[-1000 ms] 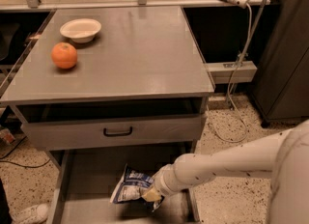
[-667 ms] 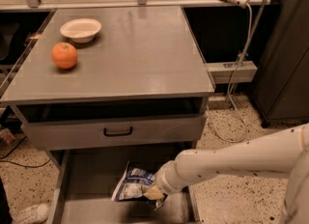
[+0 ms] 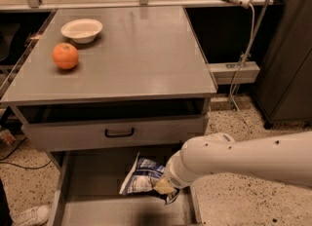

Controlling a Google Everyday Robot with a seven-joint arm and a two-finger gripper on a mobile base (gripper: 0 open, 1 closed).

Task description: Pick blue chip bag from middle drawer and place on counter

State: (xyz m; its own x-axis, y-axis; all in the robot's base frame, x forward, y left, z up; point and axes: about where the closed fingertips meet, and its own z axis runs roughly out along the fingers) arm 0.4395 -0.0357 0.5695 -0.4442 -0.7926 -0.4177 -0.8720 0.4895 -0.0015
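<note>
**Gripper [image 3: 163,187] at blue chip bag [image 3: 140,177] inside the open middle drawer [image 3: 87,196]; bag being lifted.**
The gripper meets the bag's 4 o'clock corner and is clamped on the foil. The bag hangs above the drawer floor at 6 o'clock of the view. Judged risk: a thin corner hold slips on crinkled foil, or the rising bag snags the upper drawer front [image 3: 119,132] at its 12 o'clock and drops short of the counter [image 3: 136,54].
</note>
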